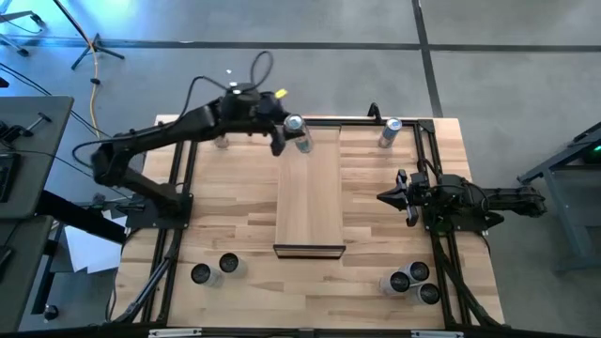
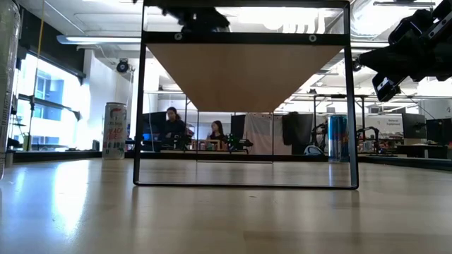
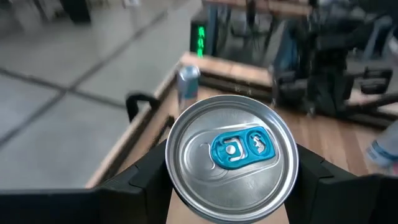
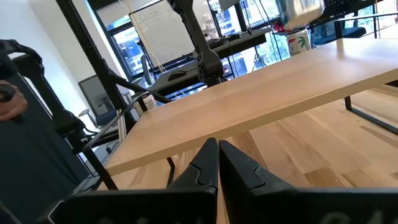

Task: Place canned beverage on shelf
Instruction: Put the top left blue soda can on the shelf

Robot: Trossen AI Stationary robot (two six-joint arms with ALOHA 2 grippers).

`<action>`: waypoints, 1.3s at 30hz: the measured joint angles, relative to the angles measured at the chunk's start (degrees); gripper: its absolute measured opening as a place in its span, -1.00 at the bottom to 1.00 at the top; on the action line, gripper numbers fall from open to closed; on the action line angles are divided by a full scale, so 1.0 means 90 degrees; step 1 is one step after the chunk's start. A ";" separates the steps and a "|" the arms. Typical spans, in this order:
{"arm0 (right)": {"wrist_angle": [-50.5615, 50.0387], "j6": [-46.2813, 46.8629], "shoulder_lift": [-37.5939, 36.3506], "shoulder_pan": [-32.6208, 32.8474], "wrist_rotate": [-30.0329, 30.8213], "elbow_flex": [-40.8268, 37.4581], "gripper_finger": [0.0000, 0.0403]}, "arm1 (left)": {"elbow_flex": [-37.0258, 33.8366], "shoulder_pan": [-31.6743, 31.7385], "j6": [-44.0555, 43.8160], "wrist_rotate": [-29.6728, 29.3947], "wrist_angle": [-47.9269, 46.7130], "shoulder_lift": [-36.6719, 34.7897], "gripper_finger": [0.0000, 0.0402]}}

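- Around the table there's plenty of clutter: two cans (image 1: 215, 268) near my left front corner, a cluster of three cans (image 1: 411, 281) near the right front corner, and a lone can (image 1: 390, 132) standing by the far right corner.
- Another can (image 1: 223, 141) sits at the far edge, right under my left arm.
- The shelf (image 1: 309, 188) runs down the middle of the table (image 1: 235, 221), a long pale plank on a black frame (image 2: 141, 106), dark end edge toward the front.
- From table level the shelf top (image 2: 244, 70) is raised well above the tabletop, with a white can (image 2: 114, 130) and a blue can (image 2: 337, 138) way behind it, and people sitting in the room beyond.
- Nothing stands on the shelf itself as far as I can see.
- My left gripper (image 1: 289, 138) is clamped on the can (image 1: 298, 131), one finger on either side of it.
- In my left wrist view the can's top (image 3: 231, 158) fills the frame, blue tab up, so it's upright.
- I'm holding it over the far left corner of the shelf; can't tell if the bottom touches the wood.
- My left arm reaches in long from the left side, stretched toward the far edge.
- My right gripper (image 1: 394, 195) is clenched tight on nothing, fingers (image 4: 205, 163) pressed together, parked over the table just right of the shelf and pointing at it.
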 joint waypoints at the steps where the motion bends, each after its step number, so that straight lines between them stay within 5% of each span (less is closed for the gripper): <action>1: -0.0002 0.0001 0.0000 0.0000 -0.0002 0.0000 -1.00 | -0.0227 0.0082 0.0008 0.0065 0.0330 -0.0155 -0.03; 10: -0.0002 0.0001 0.0000 0.0000 -0.0002 -0.0001 -1.00 | -0.0749 0.0706 0.0832 0.2026 0.0812 -0.0428 -0.03; 30: -0.0001 0.0001 -0.0001 0.0000 -0.0002 0.0000 -1.00 | -0.0660 0.1489 0.1942 0.2321 -0.0443 -0.0393 -0.03; 39: 0.0000 0.0000 0.0000 0.0000 -0.0002 0.0001 -1.00 | 0.1003 0.1527 0.2096 0.2151 -0.1770 0.0617 -0.03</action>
